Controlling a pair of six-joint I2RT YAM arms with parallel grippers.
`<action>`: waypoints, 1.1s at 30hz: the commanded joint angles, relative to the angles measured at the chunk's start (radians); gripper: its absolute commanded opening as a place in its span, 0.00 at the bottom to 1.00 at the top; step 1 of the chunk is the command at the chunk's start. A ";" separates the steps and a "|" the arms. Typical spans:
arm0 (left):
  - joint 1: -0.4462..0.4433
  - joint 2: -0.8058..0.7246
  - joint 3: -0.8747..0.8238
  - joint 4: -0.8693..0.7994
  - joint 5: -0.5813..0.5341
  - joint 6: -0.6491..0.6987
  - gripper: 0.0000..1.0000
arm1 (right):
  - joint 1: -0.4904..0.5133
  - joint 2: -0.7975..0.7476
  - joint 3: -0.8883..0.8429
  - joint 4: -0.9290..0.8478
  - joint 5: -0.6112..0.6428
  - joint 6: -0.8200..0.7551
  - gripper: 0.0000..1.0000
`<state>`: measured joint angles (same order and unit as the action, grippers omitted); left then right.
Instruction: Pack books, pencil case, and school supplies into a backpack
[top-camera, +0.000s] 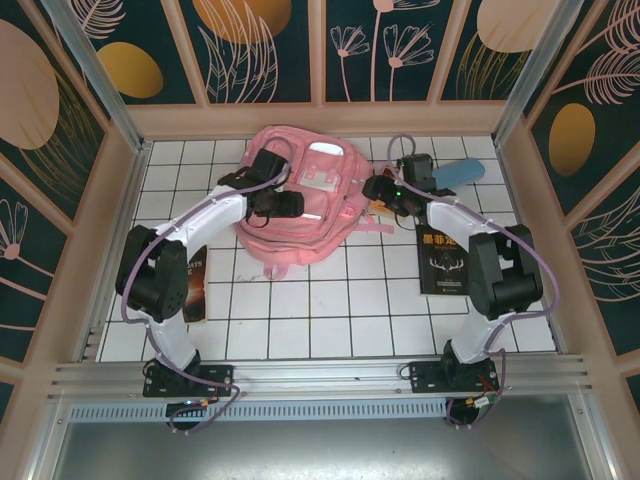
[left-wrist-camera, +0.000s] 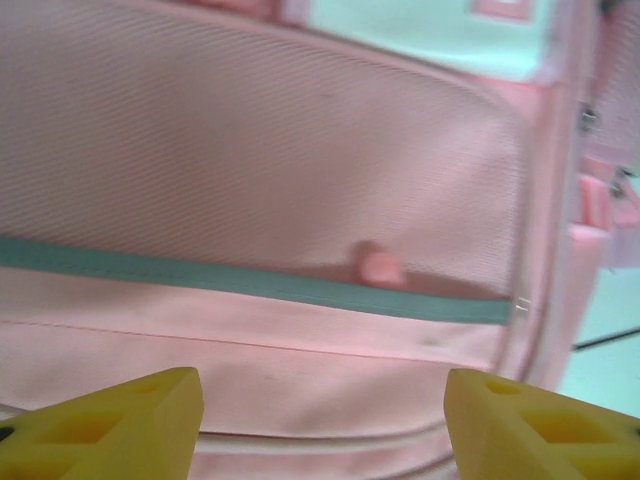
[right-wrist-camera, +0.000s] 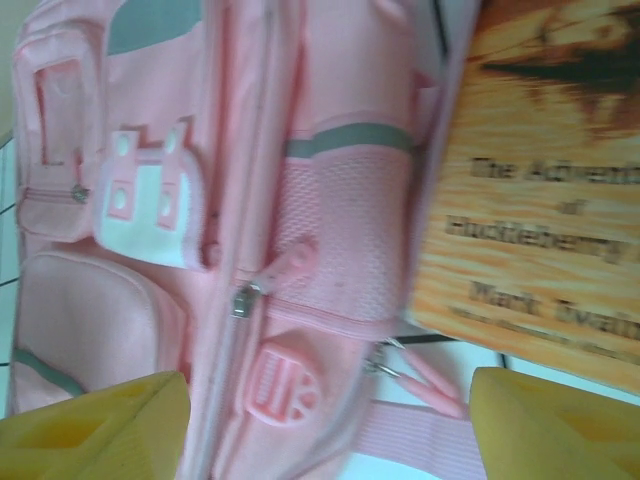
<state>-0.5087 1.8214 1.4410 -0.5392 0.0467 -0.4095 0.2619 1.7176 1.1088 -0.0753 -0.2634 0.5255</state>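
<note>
The pink backpack (top-camera: 300, 225) lies flat in the middle of the tiled table. My left gripper (top-camera: 287, 203) hovers open over its left side, yellow fingers (left-wrist-camera: 110, 420) spread above a mesh pocket (left-wrist-camera: 260, 170) with a grey-green band. At the bag's right edge, close to a zipper pull (right-wrist-camera: 285, 270), my right gripper (top-camera: 376, 189) is open too. The orange book (right-wrist-camera: 540, 190) lies against that edge, partly under the right gripper (right-wrist-camera: 330, 430). The black booklet (top-camera: 445, 258) rests on the tiles to the right. The light blue pencil case (top-camera: 462, 172) is at the back right.
Another dark book (top-camera: 195, 285) lies at the left, partly under my left arm. A pink strap (right-wrist-camera: 500, 440) and two zipper pulls (right-wrist-camera: 425, 375) trail off the bag onto the tiles. Wooden walls (top-camera: 130, 180) close the table in on three sides.
</note>
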 joint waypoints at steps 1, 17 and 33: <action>-0.083 0.068 0.086 -0.144 -0.112 0.084 0.66 | -0.017 -0.029 -0.060 -0.034 0.007 -0.033 0.76; -0.185 0.303 0.301 -0.291 -0.265 0.205 0.54 | -0.026 -0.027 -0.091 0.002 -0.008 -0.010 0.74; -0.186 0.396 0.395 -0.306 -0.309 0.358 0.43 | -0.028 -0.026 -0.085 0.034 -0.039 -0.108 0.67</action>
<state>-0.6979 2.1910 1.8046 -0.8326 -0.2146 -0.0914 0.2379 1.7081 1.0309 -0.0746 -0.2829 0.4538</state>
